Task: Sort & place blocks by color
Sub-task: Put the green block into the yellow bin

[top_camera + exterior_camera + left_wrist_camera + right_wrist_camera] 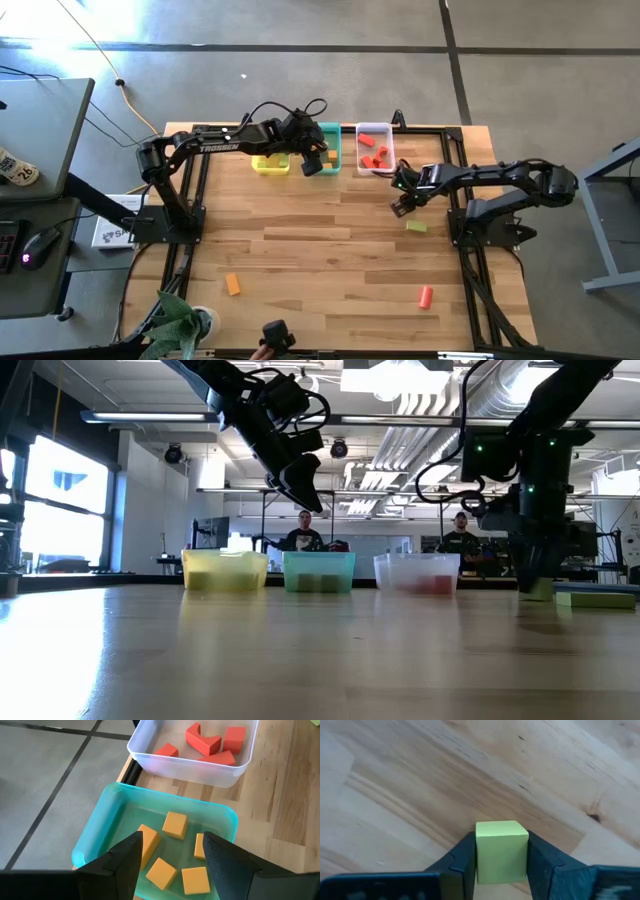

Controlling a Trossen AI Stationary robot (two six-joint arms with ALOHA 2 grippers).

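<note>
My left gripper (172, 851) hangs open above the teal bin (107, 827), in which several orange blocks (175, 825) lie flat; it shows in the high view as my left gripper (312, 162). My right gripper (501, 851) is shut on a light green cube (501, 840), near the table's right side in front of the clear bin (374, 130), which holds red blocks (205, 742). Loose on the table lie a second green block (416, 226), an orange block (233, 284) and a red cylinder (425, 295). My right gripper pinches the light green cube by two opposite side faces (479, 851) between its two fingers (462, 857). The fingers come from above, pointing down at the table. The cube sits square between them, its top face showing; whether its underside rests on the wood I cannot tell.
A yellow bin (270, 163) stands left of the teal bin along the table's far edge, holding light green pieces. Black frame rails run along the table's left and right sides. A plant (175, 325) sits at the near left corner. Two people (303, 535) stand beyond the table.
</note>
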